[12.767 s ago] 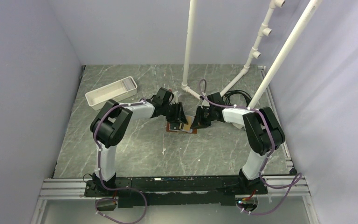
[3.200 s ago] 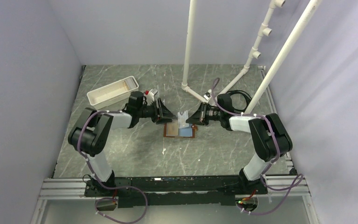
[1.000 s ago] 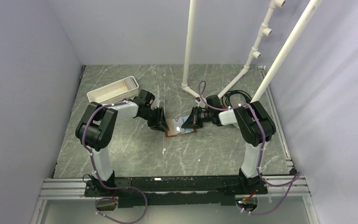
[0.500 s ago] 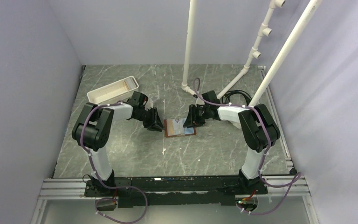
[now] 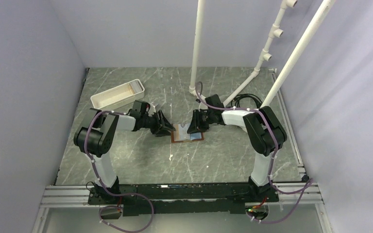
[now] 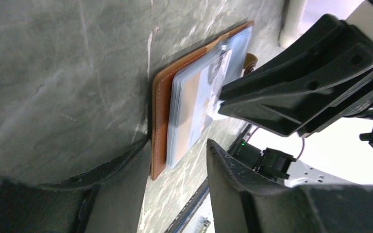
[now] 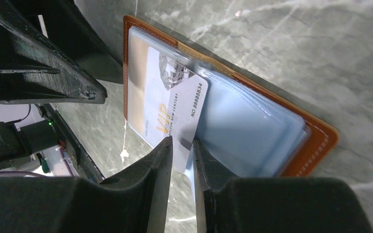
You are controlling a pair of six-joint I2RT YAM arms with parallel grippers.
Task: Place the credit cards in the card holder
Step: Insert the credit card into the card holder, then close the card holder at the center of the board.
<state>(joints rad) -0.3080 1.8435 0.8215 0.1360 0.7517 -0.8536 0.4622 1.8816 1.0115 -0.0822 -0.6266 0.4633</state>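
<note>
Lying open and flat, the card holder (image 7: 320, 138) is found at the middle of the table (image 5: 136, 155); a pale credit card (image 7: 175, 107) is laid across its inner face; the left gripper (image 6: 178, 145) is spread about the holder's end; the right gripper (image 7: 182, 141) is held narrowly parted at the card's corner; pinching cannot be told.

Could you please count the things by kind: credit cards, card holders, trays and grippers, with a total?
credit card: 1 clearly visible; others may sit hidden in the sleeves
card holder: 1
white tray: 1
grippers: 2, left gripper and right gripper
total: 5
</note>
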